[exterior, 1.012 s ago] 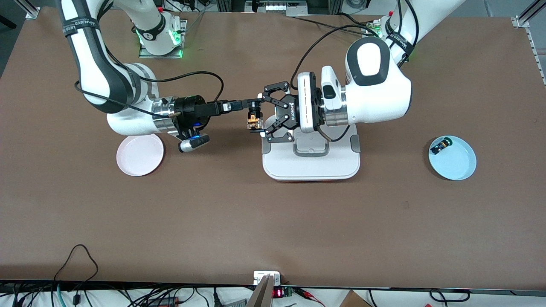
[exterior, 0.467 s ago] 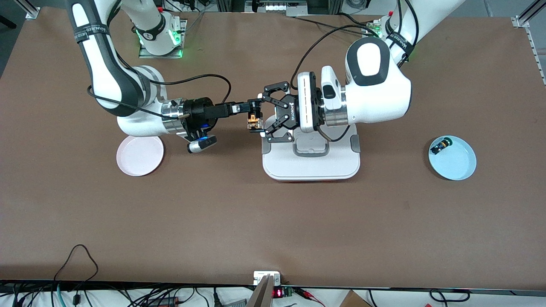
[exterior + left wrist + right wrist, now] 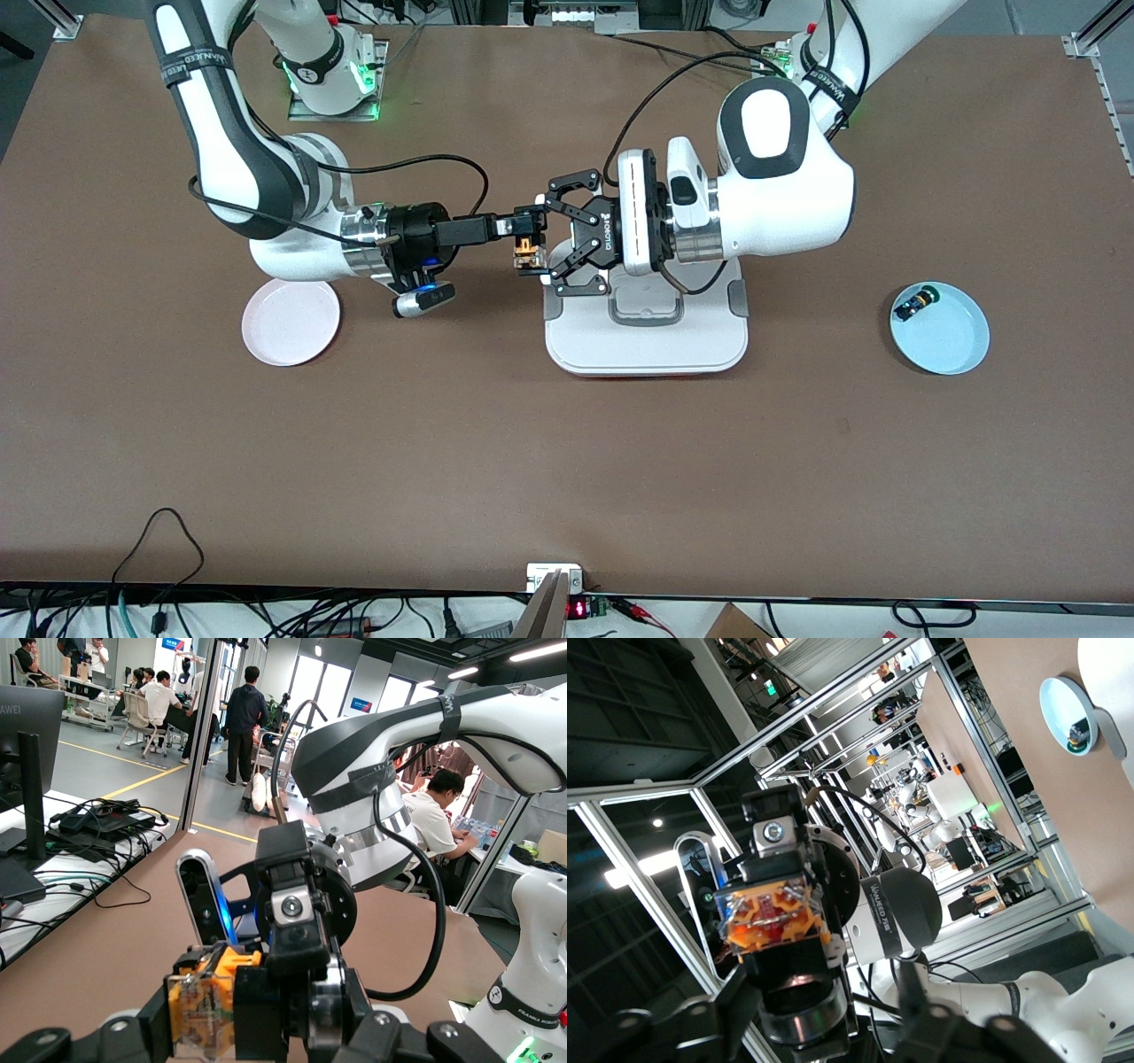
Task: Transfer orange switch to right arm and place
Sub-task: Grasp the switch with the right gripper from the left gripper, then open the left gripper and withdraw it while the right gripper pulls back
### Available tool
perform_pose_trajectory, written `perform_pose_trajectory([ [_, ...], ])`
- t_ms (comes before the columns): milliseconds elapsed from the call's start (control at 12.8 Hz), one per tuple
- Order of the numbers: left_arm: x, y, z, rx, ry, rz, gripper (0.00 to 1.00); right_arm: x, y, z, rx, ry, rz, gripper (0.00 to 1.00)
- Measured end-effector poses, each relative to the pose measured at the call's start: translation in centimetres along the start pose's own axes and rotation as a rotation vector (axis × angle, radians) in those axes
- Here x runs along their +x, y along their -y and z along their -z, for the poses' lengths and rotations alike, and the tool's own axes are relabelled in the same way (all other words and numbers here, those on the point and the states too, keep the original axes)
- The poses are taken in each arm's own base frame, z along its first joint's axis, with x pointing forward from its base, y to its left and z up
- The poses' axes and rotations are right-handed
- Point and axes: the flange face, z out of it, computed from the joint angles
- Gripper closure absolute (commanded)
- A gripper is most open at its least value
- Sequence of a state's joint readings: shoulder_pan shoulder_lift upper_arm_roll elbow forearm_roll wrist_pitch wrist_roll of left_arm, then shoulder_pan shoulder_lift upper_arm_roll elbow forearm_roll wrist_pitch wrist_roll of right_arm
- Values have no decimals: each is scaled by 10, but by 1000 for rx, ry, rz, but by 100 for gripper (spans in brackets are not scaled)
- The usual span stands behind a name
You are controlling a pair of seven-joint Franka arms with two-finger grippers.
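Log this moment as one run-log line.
phase: handover in air | orange switch: between both tools, above table by white tray | left tool: at switch | right tool: at switch | pink plate: bare

The left wrist view shows "FRANKA" on a white robot base (image 3: 523, 1014).

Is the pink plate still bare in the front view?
Yes, the pink plate holds nothing; the orange switch is up between the two grippers.

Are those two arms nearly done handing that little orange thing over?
Midway. The left gripper has lifted the orange switch and holds it above the table beside the white tray. The right gripper is at the switch; whether it grips is unclear. Release and placing remain; the pink plate holds nothing.
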State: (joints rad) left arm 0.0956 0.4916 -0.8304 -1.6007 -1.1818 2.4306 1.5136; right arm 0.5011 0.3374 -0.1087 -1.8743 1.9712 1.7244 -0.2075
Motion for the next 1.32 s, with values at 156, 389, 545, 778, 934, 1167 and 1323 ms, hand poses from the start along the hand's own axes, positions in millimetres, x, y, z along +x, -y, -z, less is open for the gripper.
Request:
perform_pose_trajectory([
  [156,-2,1,0,1,-1,11,83,0,3,1,5,-2,38,74],
  [389,-2,1,0,1,-1,9,69,1,3,1,5,-2,41,74],
  [545,-2,1,0,1,-1,8,0,0,3,1,5,-2,43,74],
  [778,-2,-1,-1,-3,1,4,0,1,1,1,4,-3,41,74],
  [934,-3,-1,-2,-3,2,5,0,2,1,1,4,-3,40,74],
  [1167,-3,1,4,-28,-1,12,0,2,1,1,4,-4,57,74],
  [1323,-2,11,28,-88,-10,58,0,4,3,6,5,-13,97,75],
])
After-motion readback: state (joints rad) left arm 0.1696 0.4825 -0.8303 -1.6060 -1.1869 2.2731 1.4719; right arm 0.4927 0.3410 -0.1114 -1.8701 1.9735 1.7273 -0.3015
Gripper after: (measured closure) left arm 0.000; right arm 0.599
